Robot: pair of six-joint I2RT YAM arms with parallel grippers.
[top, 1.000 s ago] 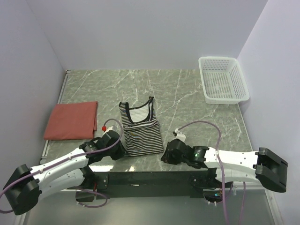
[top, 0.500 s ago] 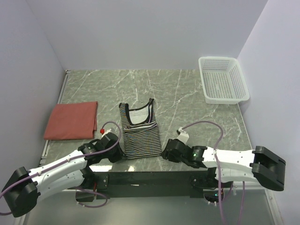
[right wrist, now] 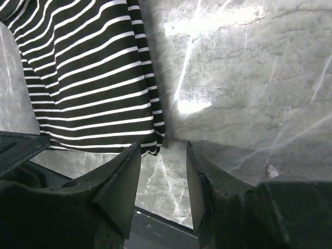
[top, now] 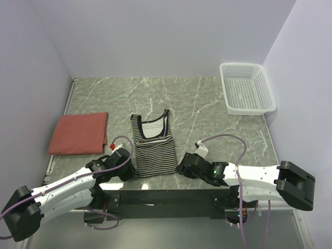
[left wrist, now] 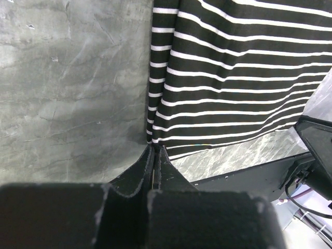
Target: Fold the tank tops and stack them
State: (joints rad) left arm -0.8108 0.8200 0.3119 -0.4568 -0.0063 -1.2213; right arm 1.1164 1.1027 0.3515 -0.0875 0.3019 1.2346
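The black-and-white striped tank top (top: pixel 153 148) lies flat mid-table, neck away from me; it also shows in the left wrist view (left wrist: pixel 233 78) and the right wrist view (right wrist: pixel 88 78). My left gripper (top: pixel 135 170) (left wrist: pixel 154 149) is shut, its tips pinching the top's near-left hem corner. My right gripper (top: pixel 180 168) (right wrist: pixel 162 148) is open and empty, low over the table with the near-right hem corner between its fingertips. The brick-red tank top (top: pixel 79 133) lies folded at the left. The mustard-tan top is out of view.
A white mesh basket (top: pixel 246 88) stands at the back right corner. The black mounting bar (top: pixel 166 197) runs along the near table edge just in front of the striped top's hem. Walls close in the left, back and right sides.
The striped top's hem has been drawn a little toward the near edge and now lies straighter and flatter. Both grippers shifted slightly with it; the right one now sits open around the corner.
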